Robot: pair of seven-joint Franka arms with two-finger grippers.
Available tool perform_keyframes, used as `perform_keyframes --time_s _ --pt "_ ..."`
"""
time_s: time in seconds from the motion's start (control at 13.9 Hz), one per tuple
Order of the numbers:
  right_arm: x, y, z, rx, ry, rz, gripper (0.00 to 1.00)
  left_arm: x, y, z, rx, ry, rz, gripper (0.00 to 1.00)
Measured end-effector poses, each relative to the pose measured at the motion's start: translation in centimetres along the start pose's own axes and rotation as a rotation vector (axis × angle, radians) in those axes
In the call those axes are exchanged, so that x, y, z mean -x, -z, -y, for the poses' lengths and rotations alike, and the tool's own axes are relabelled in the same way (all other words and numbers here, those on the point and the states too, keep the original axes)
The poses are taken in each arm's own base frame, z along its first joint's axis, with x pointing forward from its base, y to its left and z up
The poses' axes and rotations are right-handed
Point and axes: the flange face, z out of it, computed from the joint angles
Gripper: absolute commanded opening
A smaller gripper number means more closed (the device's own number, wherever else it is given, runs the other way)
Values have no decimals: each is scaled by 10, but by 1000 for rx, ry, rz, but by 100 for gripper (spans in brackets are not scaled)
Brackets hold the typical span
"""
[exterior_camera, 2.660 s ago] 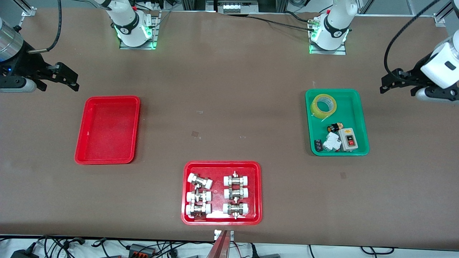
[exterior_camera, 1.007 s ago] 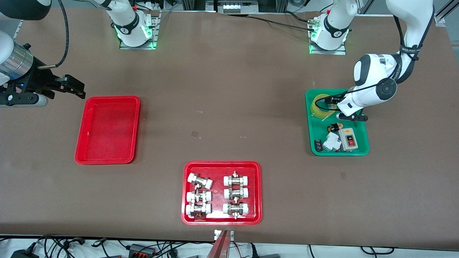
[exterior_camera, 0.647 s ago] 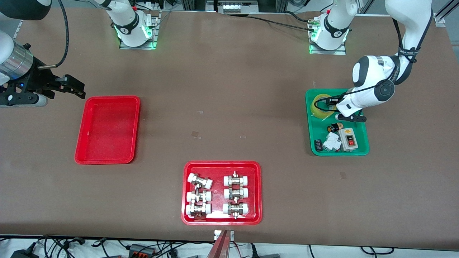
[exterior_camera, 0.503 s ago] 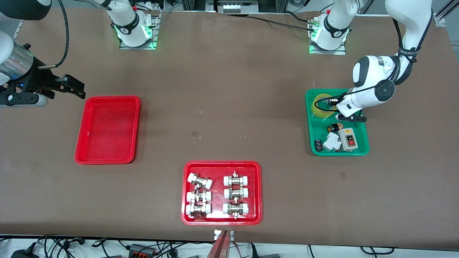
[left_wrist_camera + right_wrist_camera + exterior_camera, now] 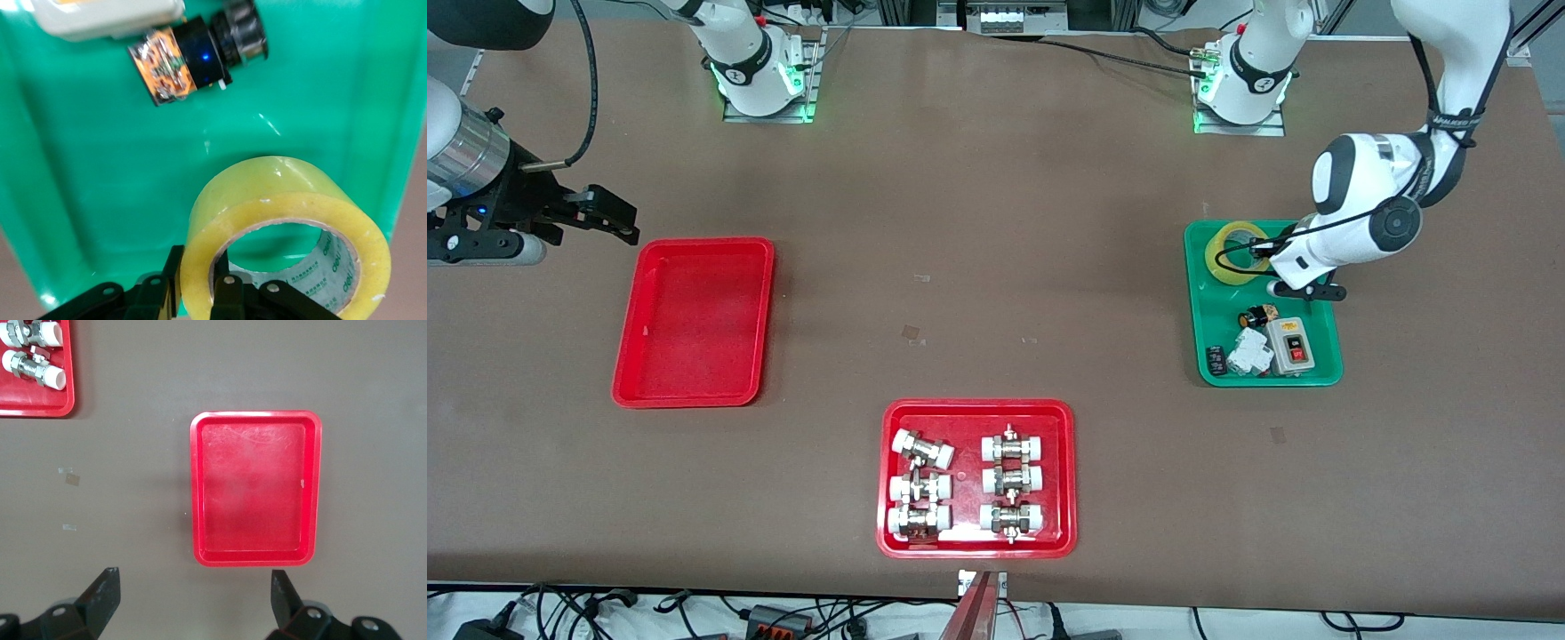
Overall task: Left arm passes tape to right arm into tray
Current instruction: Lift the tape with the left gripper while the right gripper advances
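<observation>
The tape, a yellowish roll with a pale core, is over the end of the green tray nearest the robot bases. My left gripper is shut on its wall. One finger is inside the core and the other against the outside of the tape, where the left gripper grips it. The plain red tray lies empty toward the right arm's end of the table. My right gripper hangs open beside that tray. The right gripper has nothing between its fingers.
The green tray also holds a black and orange push-button part, a grey switch box and a white breaker. A red tray of white-capped metal fittings sits near the front edge.
The left gripper came down into the green tray and shut on the tape's wall. It has since shifted slightly with the roll. The right arm came down slightly.
</observation>
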Motion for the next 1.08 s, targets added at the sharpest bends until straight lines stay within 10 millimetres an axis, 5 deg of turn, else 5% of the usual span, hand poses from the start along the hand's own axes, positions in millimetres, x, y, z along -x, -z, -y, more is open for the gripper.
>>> perform_keyframes --time_s 0.29,0.58,0.72,1.01,1.08 --pt "2 -19 10 5 20 83 100 2 86 -24 85 15 -34 3" --pt "-6 -50 41 -15 70 149 100 -8 180 -103 135 -84 -83 5" --pt "-8 -64 57 -108 74 190 100 -15 200 -155 139 -160 -119 5" --pt "-17 -90 76 -290 56 263 100 -51 207 -232 205 -195 -134 15" --pt "-19 -97 82 -341 49 283 100 -62 205 -248 226 -199 -152 0"
